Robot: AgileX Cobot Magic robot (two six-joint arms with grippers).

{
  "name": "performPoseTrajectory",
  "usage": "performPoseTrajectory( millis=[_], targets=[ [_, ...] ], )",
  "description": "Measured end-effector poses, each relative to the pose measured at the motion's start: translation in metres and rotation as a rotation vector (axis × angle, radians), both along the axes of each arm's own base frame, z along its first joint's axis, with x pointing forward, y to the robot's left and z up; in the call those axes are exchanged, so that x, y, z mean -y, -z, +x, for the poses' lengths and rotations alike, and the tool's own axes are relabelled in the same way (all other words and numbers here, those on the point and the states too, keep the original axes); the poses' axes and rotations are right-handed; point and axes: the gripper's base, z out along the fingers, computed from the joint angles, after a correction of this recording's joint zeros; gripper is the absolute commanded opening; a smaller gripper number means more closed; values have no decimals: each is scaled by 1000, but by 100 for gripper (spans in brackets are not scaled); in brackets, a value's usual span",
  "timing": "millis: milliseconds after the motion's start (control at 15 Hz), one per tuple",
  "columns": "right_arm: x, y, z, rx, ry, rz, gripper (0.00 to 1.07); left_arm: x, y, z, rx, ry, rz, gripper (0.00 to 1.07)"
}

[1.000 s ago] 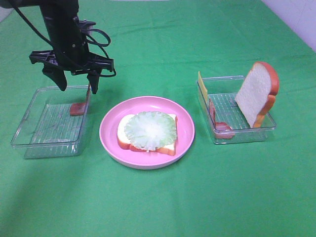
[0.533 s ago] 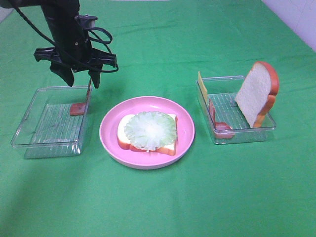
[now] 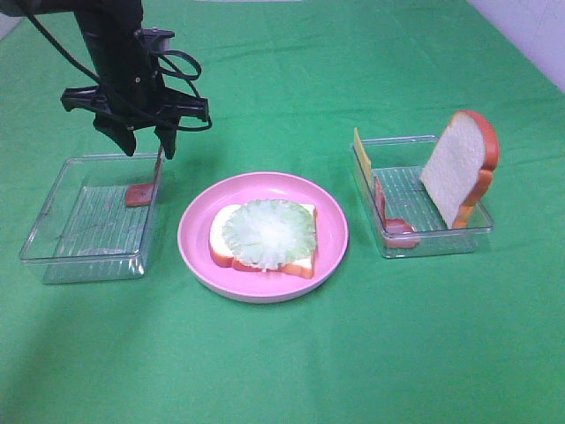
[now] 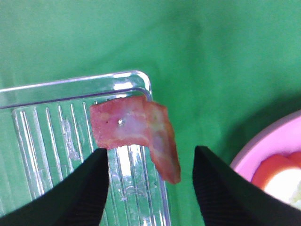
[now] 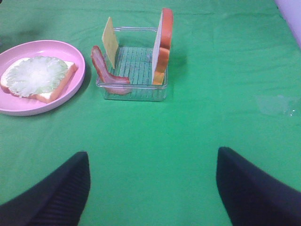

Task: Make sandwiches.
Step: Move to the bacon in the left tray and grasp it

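The table is being covered edge to edge by a green cloth [image 3: 282, 371], which is being lit evenly from above, so only soft shadows are being thrown onto it. Beyond its far right corner a pale surface [image 3: 532, 34] is being shown; whether wall or floor cannot be told. A faint pale mark [image 5: 277, 103] is being carried by the cloth.

No text, label, brand mark, number or sign can be read in any of the three views.
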Motion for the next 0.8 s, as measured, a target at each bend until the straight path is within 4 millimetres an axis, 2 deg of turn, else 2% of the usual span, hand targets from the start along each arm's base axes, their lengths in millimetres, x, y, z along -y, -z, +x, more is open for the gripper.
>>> performPoseTrajectory(
  millis=[600,733,800],
  targets=[
    [0,0,0,0,0,0,71,0,7,1,-14,0,4,52],
    [0,0,0,0,0,0,71,0,7,1,-14,-1,4,48],
    [0,0,0,0,0,0,71,0,7,1,-15,-1,5,37]
  ],
)
